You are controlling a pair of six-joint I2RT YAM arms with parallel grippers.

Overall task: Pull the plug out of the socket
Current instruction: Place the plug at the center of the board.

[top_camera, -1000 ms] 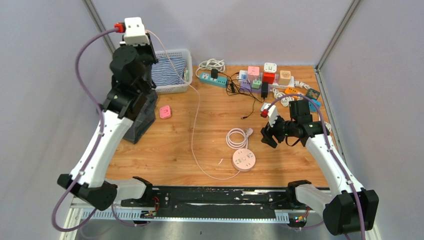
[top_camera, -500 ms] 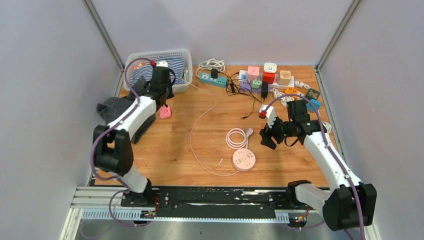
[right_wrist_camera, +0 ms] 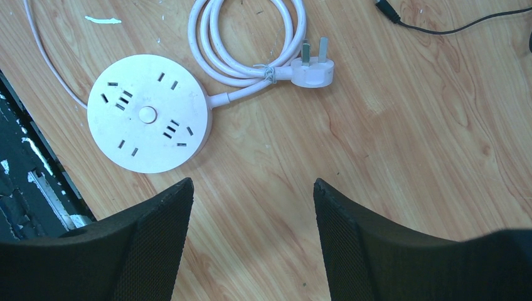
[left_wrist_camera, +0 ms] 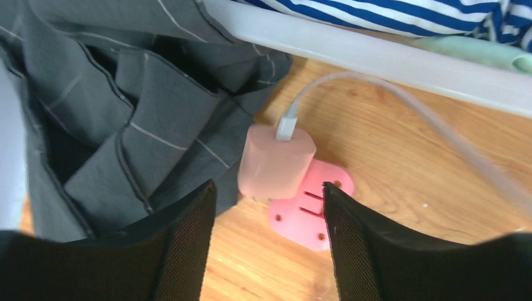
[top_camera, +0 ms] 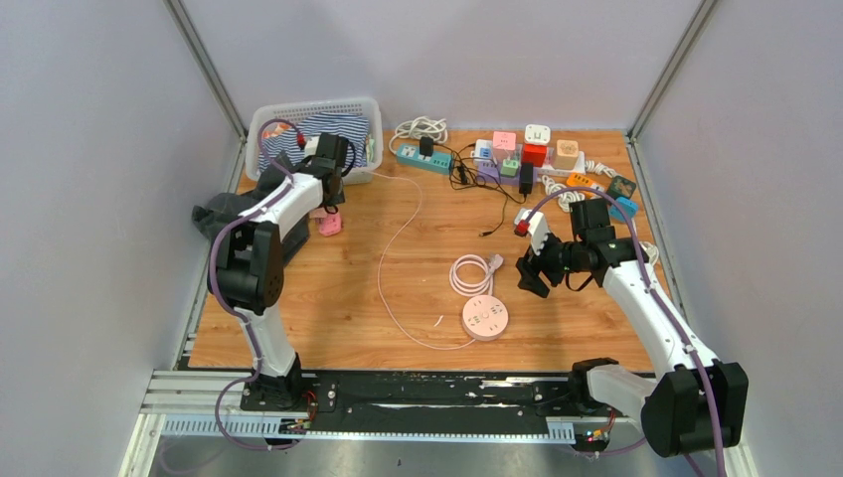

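left pincer (left_wrist_camera: 268, 188): jaws parted about halfway, nothing held; black mesh-faced fingers (left_wrist_camera: 188, 238) stand either side of the plug without touching it.
plug (left_wrist_camera: 276, 166): pale pink block, lying tilted on the table just ahead of the fingers, its lower edge over the corner of the socket; whether its pins are seated cannot be told.
socket (left_wrist_camera: 310, 210): small bright pink plate, flat on the wood, the slots that show uncovered.
cable (left_wrist_camera: 401, 103): pale, runs from a white connector in the plug's top out to the right across the table.
dark grey cloth (left_wrist_camera: 125, 125): crumpled, touching the plug's left side.
basket (left_wrist_camera: 351, 53): white rim just beyond the plug, striped blue and white fabric (left_wrist_camera: 389, 12) inside.
right pincer (right_wrist_camera: 252, 188): jaws wide, empty, held above bare wooden table (right_wrist_camera: 408, 188).
round white power strip (right_wrist_camera: 147, 122): flat on the table near the right pincer, its cord (right_wrist_camera: 244, 37) coiled and tied beside it, ending in its own white plug (right_wrist_camera: 310, 63).
assorted power strips and adapters (top_camera: 527, 154): clustered at the far edge.
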